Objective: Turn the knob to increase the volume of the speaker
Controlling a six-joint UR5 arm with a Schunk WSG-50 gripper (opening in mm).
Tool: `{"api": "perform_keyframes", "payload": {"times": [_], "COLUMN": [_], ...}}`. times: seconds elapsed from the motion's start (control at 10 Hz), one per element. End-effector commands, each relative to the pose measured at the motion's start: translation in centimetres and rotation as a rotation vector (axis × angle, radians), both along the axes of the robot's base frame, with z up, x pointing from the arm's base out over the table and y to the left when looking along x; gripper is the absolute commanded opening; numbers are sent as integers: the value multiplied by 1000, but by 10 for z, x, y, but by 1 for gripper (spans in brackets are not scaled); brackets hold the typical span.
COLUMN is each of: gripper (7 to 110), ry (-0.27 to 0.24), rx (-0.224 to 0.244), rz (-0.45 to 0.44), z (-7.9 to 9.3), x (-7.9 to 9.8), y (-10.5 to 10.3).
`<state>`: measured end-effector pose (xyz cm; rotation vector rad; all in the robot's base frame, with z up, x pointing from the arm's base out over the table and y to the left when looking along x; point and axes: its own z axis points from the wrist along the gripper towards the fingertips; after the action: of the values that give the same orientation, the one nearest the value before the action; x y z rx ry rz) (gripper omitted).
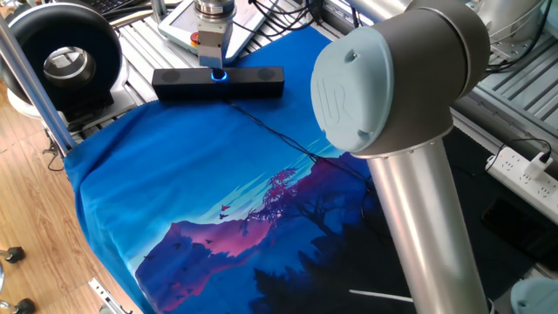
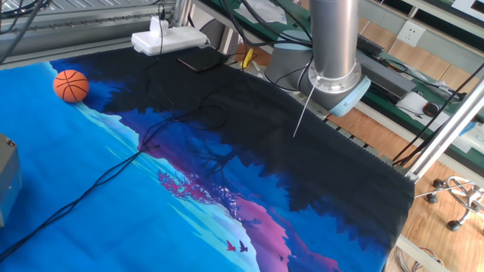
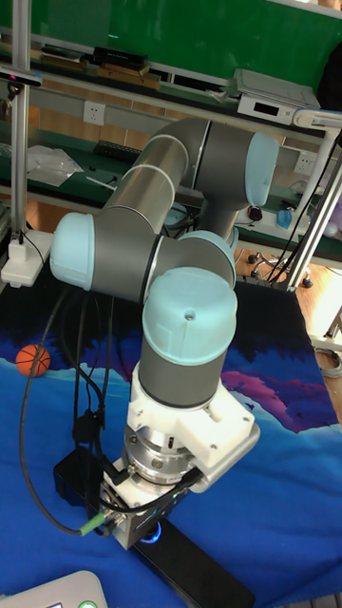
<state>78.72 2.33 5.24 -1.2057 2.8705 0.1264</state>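
The speaker (image 1: 248,84) is a slim black bar lying across the far end of the blue cloth, and it also shows in the tall fixed view (image 3: 195,573). Its knob (image 1: 218,75) glows blue at the bar's middle; in the tall view only the glow of the knob (image 3: 152,535) peeks out under the wrist. My gripper (image 1: 213,61) hangs pointing down with its fingers down on the knob. Its fingertips are small and partly in shadow, so their spacing does not show. In the tall view the wrist hides the fingers.
A large round black ring-shaped device (image 1: 65,57) stands left of the speaker, with a white pendant (image 1: 179,22) behind it. A thin black cable (image 1: 279,139) runs from the speaker across the cloth. My arm's elbow (image 1: 392,78) fills the foreground. An orange ball (image 2: 70,85) and a white power strip (image 2: 168,39) sit at the cloth's far edge.
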Motion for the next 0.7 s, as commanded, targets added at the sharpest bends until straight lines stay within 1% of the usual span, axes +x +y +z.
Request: {"api": "perform_keyframes", "payload": {"times": [0.0, 0.2, 0.4, 0.5, 0.6], "gripper": [44, 44, 44, 44, 44], "ry": [-20, -26, -13, -1, 0], "rx": [27, 17, 34, 35, 18], "rz": [20, 18, 44, 57, 70], "z": [3, 4, 4, 4, 3], "x": [6, 9, 5, 2, 2], "y": [6, 3, 7, 7, 2]}}
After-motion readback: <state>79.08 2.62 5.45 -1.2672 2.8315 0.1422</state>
